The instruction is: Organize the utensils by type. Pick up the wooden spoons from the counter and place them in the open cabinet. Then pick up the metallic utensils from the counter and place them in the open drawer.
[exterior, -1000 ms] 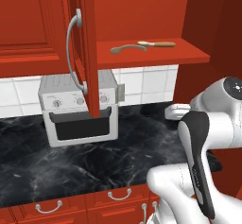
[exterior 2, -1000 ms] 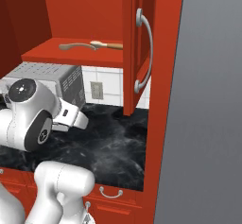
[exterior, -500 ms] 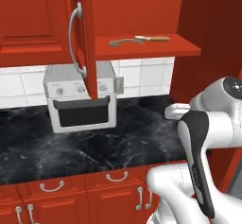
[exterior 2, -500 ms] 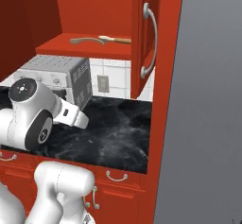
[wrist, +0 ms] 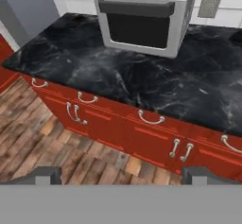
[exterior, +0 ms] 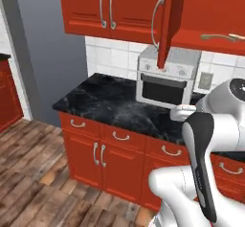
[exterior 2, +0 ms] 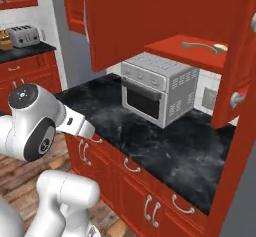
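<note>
Counter (wrist: pixel 156 86): glossy black stone with faint white veining, set above red cabinet fronts (wrist: pixel 142 138) with silver handles; wood-plank floor (wrist: pixel 42 138) below.

Toaster oven (exterior 2: pixel 157 93): silver-grey, dark glass door, knobs along the top panel; stands on the counter against the white tiled wall, directly under the open cabinet.

Open cabinet (exterior 2: pixel 187 48): red, both doors swung out. One wooden spoon (exterior 2: pixel 202 46) lies flat on its shelf, pale bowl toward the left, thin handle toward the right; the same spoon is seen on the shelf edge in the left base view.

Gripper (wrist: pixel 120 175): two dark finger tips (wrist: pixel 45 175) far apart at the bottom of the hand view, jaws fully spread, nothing between them; aimed down at the cabinet fronts and floor.

Toaster (exterior 2: pixel 22 35): small, grey, on a separate dark counter at far left.
</note>
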{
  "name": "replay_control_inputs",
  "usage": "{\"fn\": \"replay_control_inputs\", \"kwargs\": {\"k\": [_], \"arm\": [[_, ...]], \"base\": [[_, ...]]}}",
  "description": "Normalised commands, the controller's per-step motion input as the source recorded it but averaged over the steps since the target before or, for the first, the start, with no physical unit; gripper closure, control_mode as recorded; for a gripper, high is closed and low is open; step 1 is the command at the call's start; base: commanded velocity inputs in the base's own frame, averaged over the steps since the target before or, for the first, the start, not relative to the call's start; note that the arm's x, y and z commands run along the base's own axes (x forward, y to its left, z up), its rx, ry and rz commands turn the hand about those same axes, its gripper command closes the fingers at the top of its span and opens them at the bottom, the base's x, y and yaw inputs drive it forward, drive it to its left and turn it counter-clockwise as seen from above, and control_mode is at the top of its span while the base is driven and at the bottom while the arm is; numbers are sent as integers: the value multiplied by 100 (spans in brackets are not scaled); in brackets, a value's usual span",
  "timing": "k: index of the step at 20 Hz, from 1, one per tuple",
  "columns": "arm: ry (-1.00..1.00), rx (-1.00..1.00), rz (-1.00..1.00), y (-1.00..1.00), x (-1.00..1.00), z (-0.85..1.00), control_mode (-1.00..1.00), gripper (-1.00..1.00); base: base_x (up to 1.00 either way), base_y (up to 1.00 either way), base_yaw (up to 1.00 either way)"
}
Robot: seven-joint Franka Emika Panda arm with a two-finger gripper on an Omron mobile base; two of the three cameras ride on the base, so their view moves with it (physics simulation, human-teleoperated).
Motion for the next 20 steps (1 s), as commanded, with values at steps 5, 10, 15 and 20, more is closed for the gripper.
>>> {"fn": "replay_control_inputs", "kwargs": {"k": [5, 10, 15, 20], "arm": [[0, 0, 0, 0, 0, 0, 100, -100], [0, 0, 0, 0, 0, 0, 100, -100], [0, 0, 0, 0, 0, 0, 100, -100], [0, 0, 0, 0, 0, 0, 100, -100]], "base": [[-6, 0, 100], [-4, 24, 100], [16, 10, 98], [67, 8, 75]]}}
